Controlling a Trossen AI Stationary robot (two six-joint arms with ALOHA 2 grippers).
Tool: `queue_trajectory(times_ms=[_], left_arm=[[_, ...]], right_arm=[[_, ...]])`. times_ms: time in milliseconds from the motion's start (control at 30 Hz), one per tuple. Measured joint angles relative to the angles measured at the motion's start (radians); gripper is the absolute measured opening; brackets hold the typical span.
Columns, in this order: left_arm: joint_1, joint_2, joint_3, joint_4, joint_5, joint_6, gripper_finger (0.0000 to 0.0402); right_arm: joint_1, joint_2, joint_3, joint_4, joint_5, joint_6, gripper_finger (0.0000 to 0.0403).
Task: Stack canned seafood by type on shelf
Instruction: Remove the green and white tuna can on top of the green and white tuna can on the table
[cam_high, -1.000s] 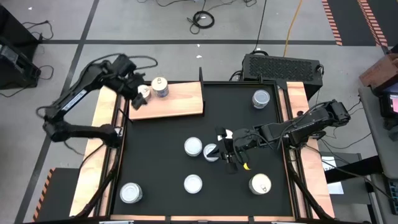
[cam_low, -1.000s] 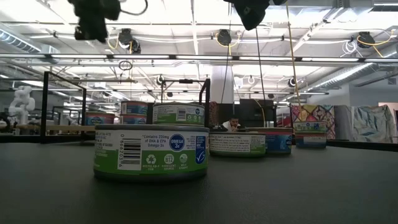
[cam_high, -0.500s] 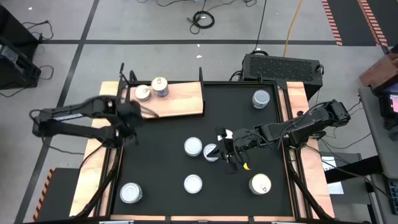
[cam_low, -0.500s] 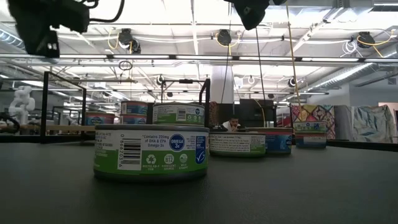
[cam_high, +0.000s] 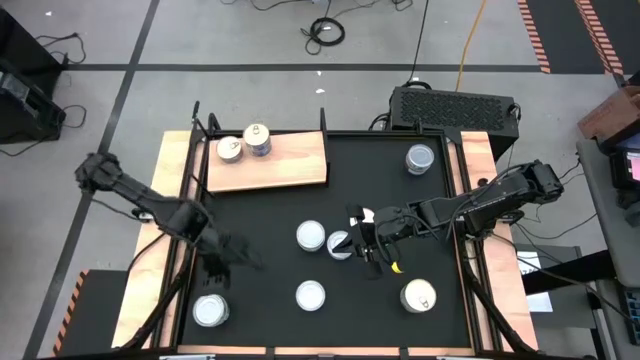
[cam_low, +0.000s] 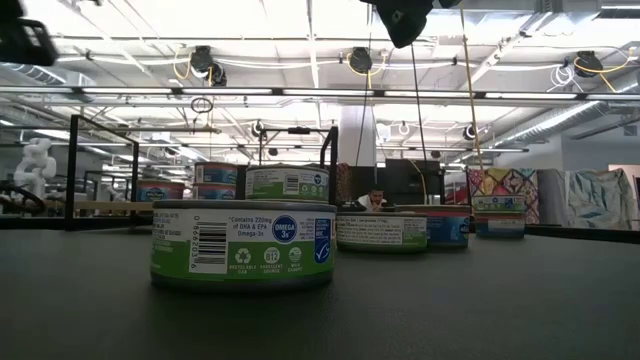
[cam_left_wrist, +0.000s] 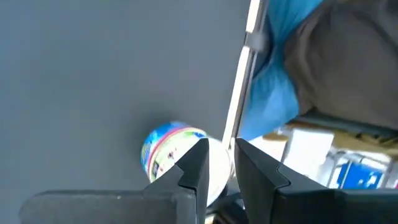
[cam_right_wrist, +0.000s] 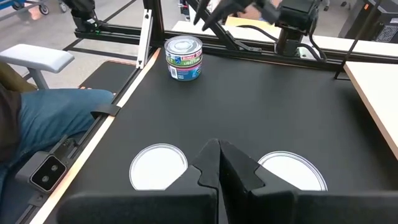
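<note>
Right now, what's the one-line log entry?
left gripper: above near-left stack, nothing held | right gripper: shut, mid-table by tin | shelf: three tins, two of them stacked

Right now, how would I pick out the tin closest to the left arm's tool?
Find the black tabletop, then its left corner farthest from the wooden board. A stack of two tins stands there, just beyond the left tool. Its top is pale, and unlike the tins in the middle of the table it has no neighbour close by.
</note>
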Motion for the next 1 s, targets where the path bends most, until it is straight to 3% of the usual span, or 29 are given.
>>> queue_trajectory(times_ms=[167,333,500,700,800,1000], left_arm=[[-0.09,0.058,0.001,-0.019,-0.066,0.112,0.0077],[-0.108,0.112,0.001,-0.019,-0.141,0.153,0.0077],[-0.106,0.169,0.001,0.022,-0.412,0.186,0.0077],[-0.092,0.214,0.002,0.122,-0.671,0.479,0.0077],[-0.069,0.231,0.003,0.17,-0.815,0.511,0.0077],[0.053,0.246,-0.017,0.254,-0.837,0.485,0.0077]], right_arm=[[0.0,0.0,0.0,0.021,0.0,0.003,0.0],[0.0,0.013,0.0,0.051,0.0,0.055,0.0],[0.008,0.046,0.0,0.016,0.002,0.08,0.0],[0.018,0.08,0.0,-0.003,0.006,0.082,0.0],[0.016,0.099,0.0,-0.009,0.028,0.082,0.0],[-0.02,0.173,0.0,-0.082,0.054,0.126,0.0]])
